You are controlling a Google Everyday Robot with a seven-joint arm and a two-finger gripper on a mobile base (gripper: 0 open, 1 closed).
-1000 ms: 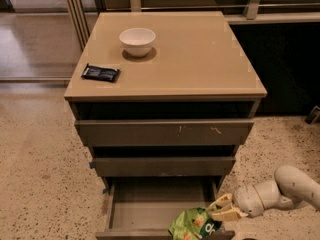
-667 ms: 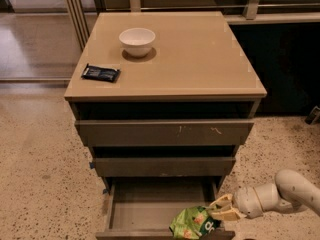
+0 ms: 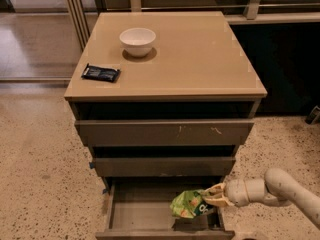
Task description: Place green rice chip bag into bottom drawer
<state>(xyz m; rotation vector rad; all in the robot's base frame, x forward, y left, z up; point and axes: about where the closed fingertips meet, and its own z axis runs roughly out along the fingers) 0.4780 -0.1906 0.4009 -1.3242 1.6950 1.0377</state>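
The green rice chip bag (image 3: 186,204) is crinkled bright green, with a dark lettered end toward the right. It sits over the right part of the open bottom drawer (image 3: 145,215), whose grey inside shows. My gripper (image 3: 214,196) reaches in from the right at the end of a pale arm (image 3: 280,189). Its yellowish fingers are closed on the bag's dark end. I cannot tell whether the bag rests on the drawer floor or hangs just above it.
The middle drawer (image 3: 165,165) and the scratch-marked top drawer (image 3: 165,132) are slightly pulled out above. A white bowl (image 3: 137,40) and a small dark blue packet (image 3: 101,73) lie on the cabinet top (image 3: 200,59). Speckled floor surrounds the cabinet.
The gripper and the bag have moved a little left and up in the view, further over the inside of the bottom drawer. The drawers, bowl and packet have not moved.
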